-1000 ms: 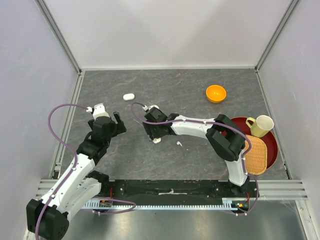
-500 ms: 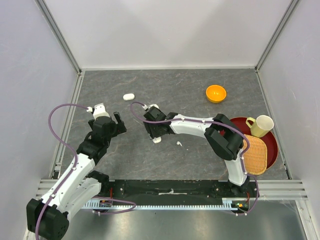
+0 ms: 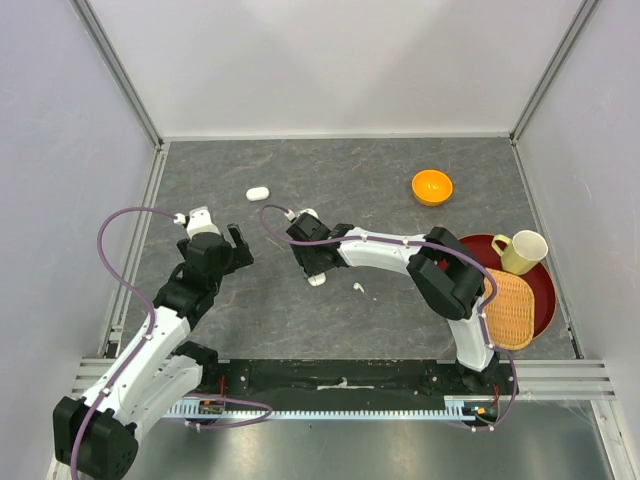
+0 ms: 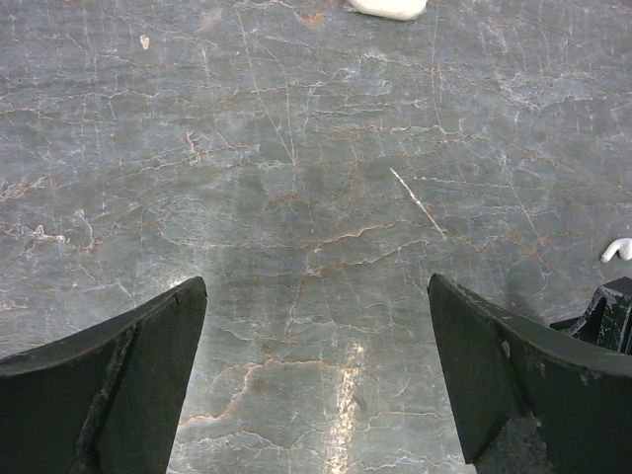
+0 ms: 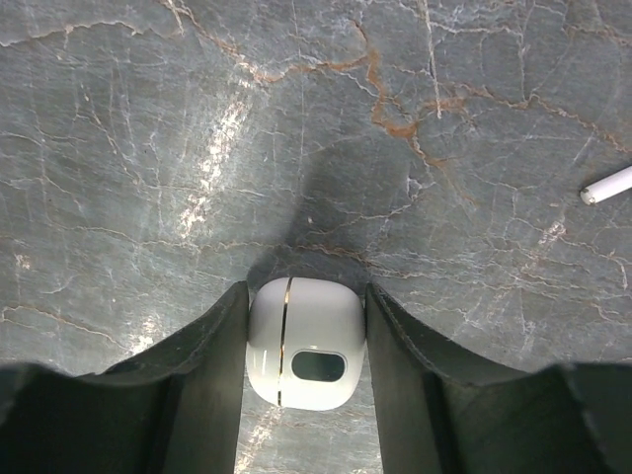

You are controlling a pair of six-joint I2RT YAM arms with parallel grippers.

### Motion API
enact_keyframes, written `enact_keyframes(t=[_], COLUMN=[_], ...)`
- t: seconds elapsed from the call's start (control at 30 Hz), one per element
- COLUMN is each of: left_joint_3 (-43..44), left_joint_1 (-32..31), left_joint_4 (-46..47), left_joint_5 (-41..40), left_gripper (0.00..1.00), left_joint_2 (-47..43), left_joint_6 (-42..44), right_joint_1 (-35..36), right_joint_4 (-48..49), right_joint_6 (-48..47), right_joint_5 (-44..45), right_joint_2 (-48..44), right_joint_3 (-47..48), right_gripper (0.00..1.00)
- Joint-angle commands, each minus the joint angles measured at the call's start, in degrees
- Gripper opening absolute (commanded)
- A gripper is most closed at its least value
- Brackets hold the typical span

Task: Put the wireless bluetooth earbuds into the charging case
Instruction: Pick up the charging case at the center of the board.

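Veined grey tabletop (image 3: pixel 380 320), white walls (image 3: pixel 330 60), alu rails (image 3: pixel 118 70), R gripper (image 5: pixel 305 296) pinching case (image 5: pixel 304 351)

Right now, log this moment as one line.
right claw: shut on charging case | left claw: open, holding nothing | earbud: lying loose near right claw | second case: apart, farther back

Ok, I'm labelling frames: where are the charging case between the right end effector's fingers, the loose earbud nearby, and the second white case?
charging case (image 5: pixel 301 341), right wrist view, middle of shell.
loose earbud (image 5: pixel 605 186), right wrist view, its stem.
second white case (image 3: pixel 258 193), top external view, its centre.
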Motion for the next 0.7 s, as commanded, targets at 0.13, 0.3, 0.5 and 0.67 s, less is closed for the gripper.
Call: enact_keyframes(t=[0.13,0.3,0.5,0.67], left_joint_3=[-0.4,-0.8,-1.1,-1.1], left_joint_1=[0.4,0.4,0.4,0.4], left_joint_4=[2.8,3.0,3.5,3.5], left_joint_5=[1.2,1.3,1.6,1.7], left_gripper=[1.00,1.00,1.00,1.00], left_joint_2=[-0.7,-1.6,-2.0,-1.9], left_joint_6=[-1.0,-1.1,-1.2,-1.3], right_joint_1=[0.4,0.4,0.3,0.3], right_joint_4=[-0.2,1.0,0.9,-0.6], right_joint_6=[0.0,0.5,1.0,2.4], right_joint_5=[0.5,0.2,0.0,4.0], right_joint_2=[0.0,-1.1,-1.0,-1.7], right_joint_3=[1.8,1.2,1.1,0.7], right_gripper=[0.36,0.27,0.60,0.69])
